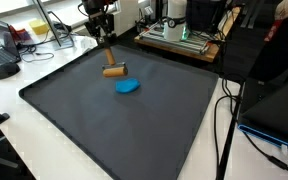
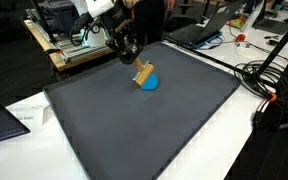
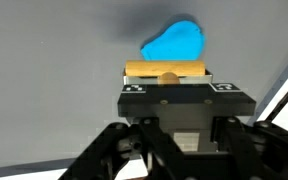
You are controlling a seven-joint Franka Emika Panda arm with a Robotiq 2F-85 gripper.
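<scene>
In a cluttered lab, a robot's claw [image 1: 105,38] is clenched around the handle of a wooden tool [image 1: 114,70], whose crosswise head hangs below the claw, on or just above a dark grey mat [image 1: 134,130]. The mat covers most of a white table [image 1: 210,150]. A blue object [image 1: 128,87] lies flat on the mat just beyond the tool's head, apparently touching it in an exterior view [image 2: 151,82]. Behind the claw stands a wooden board of equipment [image 1: 184,38]; black cables [image 2: 259,75] trail off to one side, well apart. Nothing crowds the claw.
</scene>
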